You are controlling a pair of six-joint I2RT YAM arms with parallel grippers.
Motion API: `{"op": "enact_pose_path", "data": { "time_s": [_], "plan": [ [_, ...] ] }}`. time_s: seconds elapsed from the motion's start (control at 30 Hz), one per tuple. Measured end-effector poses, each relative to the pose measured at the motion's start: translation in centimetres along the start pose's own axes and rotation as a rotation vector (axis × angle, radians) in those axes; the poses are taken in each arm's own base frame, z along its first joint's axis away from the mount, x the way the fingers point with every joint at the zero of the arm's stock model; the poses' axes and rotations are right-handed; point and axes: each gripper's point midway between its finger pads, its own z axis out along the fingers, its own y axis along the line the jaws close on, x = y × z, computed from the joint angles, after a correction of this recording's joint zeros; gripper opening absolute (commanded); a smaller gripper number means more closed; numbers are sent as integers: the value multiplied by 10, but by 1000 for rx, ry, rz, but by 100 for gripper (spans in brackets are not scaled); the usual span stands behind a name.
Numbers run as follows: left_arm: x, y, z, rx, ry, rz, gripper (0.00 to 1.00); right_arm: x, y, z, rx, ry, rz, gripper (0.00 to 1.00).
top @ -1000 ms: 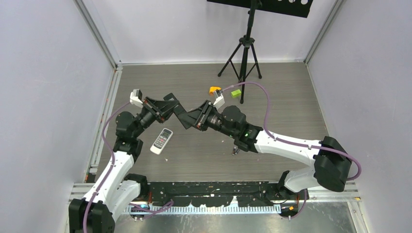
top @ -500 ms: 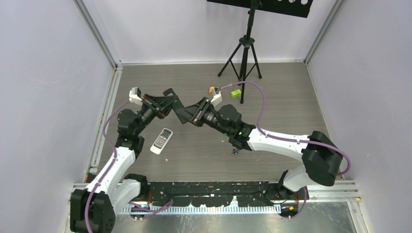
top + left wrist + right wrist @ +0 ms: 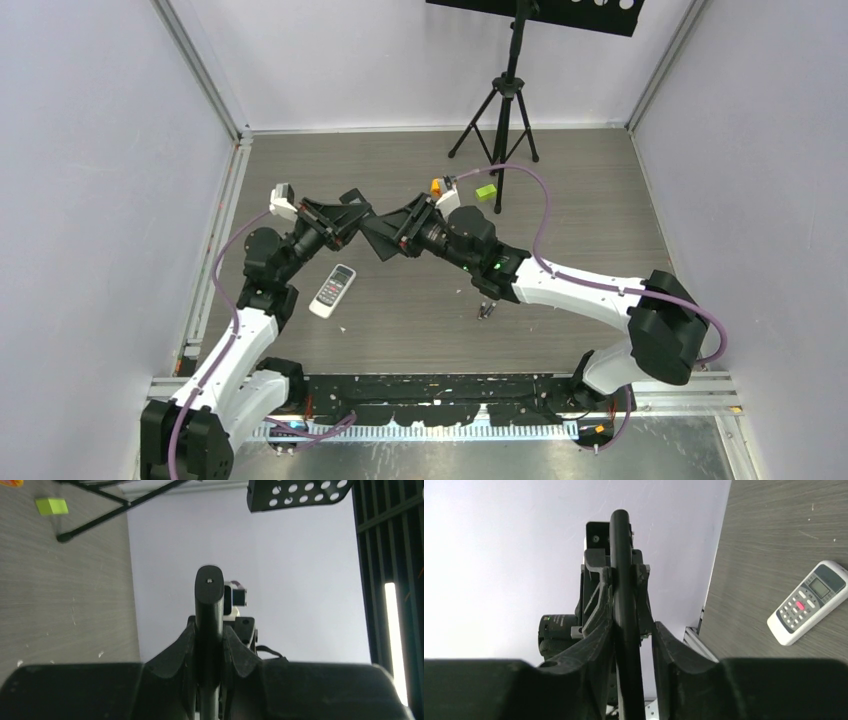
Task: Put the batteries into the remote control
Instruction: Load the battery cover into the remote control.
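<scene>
A slim black bar (image 3: 372, 228), seen edge-on, hangs in the air between my two grippers. My left gripper (image 3: 352, 215) is shut on one end, with both fingers pressed to the black bar (image 3: 209, 595). My right gripper (image 3: 392, 238) stands around the other end. There the black bar (image 3: 620, 540) leans on one finger, with a gap to the other. A white remote control (image 3: 332, 290) lies face up on the table below; the right wrist view shows the remote control (image 3: 806, 602) too. Tiny dark batteries (image 3: 485, 311) lie beside the right arm.
An orange block (image 3: 437, 185) and a lime green block (image 3: 486, 192) sit on the table behind the right wrist. A black tripod (image 3: 503, 120) stands at the back. Metal rails edge the table on the left and front.
The right gripper's jaws have parted slightly around the black bar. Both grippers and the bar have shifted a little away from the arm bases. The left grip is unchanged.
</scene>
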Motion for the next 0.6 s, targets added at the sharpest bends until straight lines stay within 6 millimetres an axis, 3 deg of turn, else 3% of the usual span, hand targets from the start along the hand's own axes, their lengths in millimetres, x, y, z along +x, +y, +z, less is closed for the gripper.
{"op": "enact_pose_path", "data": {
  "time_s": [0.2,0.37,0.43,0.6],
  "plan": [
    [17,1,-3,-2,66,35,0,-9,-9,-2,0,-7,-25,59],
    [28,8,-5,-25,124,83,0,-8,-27,-22,2,2,-69,78],
    [31,7,-6,-22,139,109,0,-7,-30,-32,0,8,-91,80],
    [36,-3,-8,10,170,184,0,-5,-13,-56,-64,29,-140,80]
  ]
}}
